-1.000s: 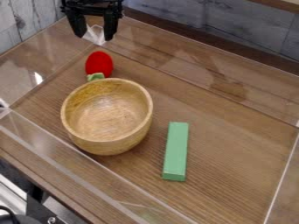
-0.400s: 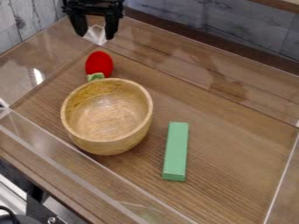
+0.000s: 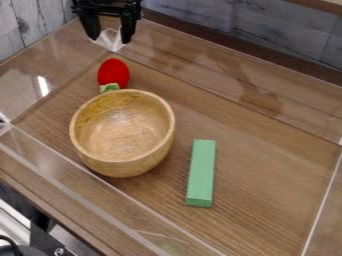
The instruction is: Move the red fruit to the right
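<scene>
On a brown wooden tabletop with paler edging strips, a small glossy red toy strawberry [image 3: 114, 72] lies in the upper left part of the view, between the black robot gripper [image 3: 110, 26] and a round, light wooden bowl [image 3: 123, 134]. Its light green leafy top [image 3: 110, 88] points down the view toward the bowl, near the bowl's upper rim, and its rounded red end points up the view toward the gripper. Its long axis runs nearly straight up and down the view, leaning only slightly.

The gripper is at the top edge, to the upper left, just beyond the strawberry and apart from it. Its jaws stand open, with nothing gripped between them. No brand, label or writing can be read on the strawberry, the bowl or the table. To the lower right of the bowl, well apart from the strawberry, lies a long green rectangular block [image 3: 202, 173], its length also running nearly up and down the view.
</scene>
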`<state>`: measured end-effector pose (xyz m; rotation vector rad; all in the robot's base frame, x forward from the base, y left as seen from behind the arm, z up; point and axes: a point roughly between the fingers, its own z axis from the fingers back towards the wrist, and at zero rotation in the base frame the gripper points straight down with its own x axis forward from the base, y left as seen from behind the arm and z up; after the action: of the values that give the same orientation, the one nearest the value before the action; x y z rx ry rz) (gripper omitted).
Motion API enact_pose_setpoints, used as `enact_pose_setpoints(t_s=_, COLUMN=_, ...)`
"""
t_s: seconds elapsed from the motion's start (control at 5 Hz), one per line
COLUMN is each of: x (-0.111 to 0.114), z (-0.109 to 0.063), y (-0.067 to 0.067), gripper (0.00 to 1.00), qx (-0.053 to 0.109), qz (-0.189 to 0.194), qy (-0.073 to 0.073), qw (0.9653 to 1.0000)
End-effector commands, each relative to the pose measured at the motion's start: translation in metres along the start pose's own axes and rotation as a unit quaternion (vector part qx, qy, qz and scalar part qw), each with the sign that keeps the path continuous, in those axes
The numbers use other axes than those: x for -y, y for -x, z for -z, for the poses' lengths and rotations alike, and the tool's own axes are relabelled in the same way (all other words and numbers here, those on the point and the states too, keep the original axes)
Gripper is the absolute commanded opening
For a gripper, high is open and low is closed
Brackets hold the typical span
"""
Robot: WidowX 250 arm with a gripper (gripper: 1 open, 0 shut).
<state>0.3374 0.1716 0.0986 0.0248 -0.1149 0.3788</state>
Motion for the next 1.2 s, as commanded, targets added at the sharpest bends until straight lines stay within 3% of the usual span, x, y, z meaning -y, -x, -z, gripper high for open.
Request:
enact_pose_setpoints(t_s=0.0, x=-0.005, z=-0.016, y=-0.007, gripper=1.0, qx=0.032, qz=-0.005, qy=-0.007, qw=0.9994)
enact_pose_setpoints(t_s=0.4, x=-0.005, z=-0.016, y=-0.008, gripper=1.0, qx=0.047, qz=-0.007, qy=-0.01, qw=0.9988)
enact_pose_setpoints(t_s=1.0, x=-0.007, z=0.034, y=-0.001, gripper=1.0, qx=0.012, qz=-0.009, qy=-0.034, qw=0.9993)
